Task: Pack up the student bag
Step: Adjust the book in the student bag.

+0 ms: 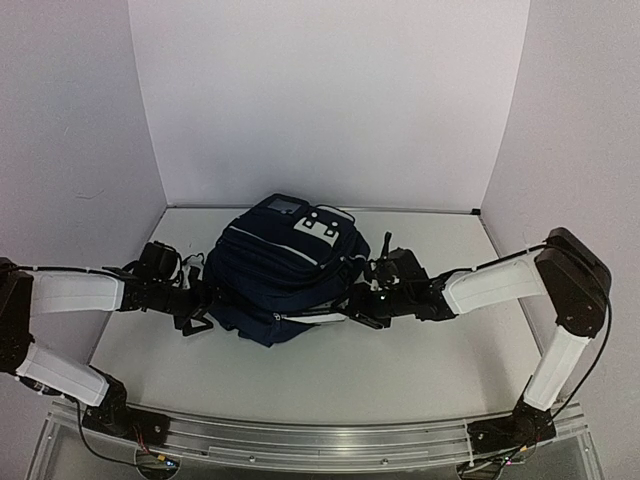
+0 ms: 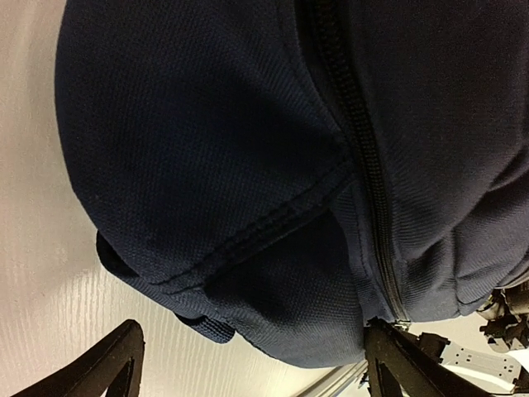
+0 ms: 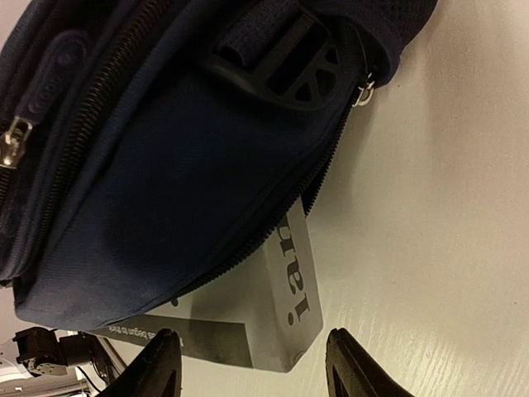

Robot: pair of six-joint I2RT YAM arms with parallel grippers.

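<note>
At table (image 1: 400, 370) centre, navy backpack (image 1: 280, 285) part-packed, grey box (image 3: 281, 306) half out; L gripper (image 2: 252, 347), R gripper (image 3: 252, 339) spread, empty.

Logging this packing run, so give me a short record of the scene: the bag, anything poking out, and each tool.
student bag: on the table, between the tools
grey box: sticking out at the bag's zip, right-arm side
left tool: open, facing the bag's side
right tool: fingers either side of the box corner; grip unclear
</note>
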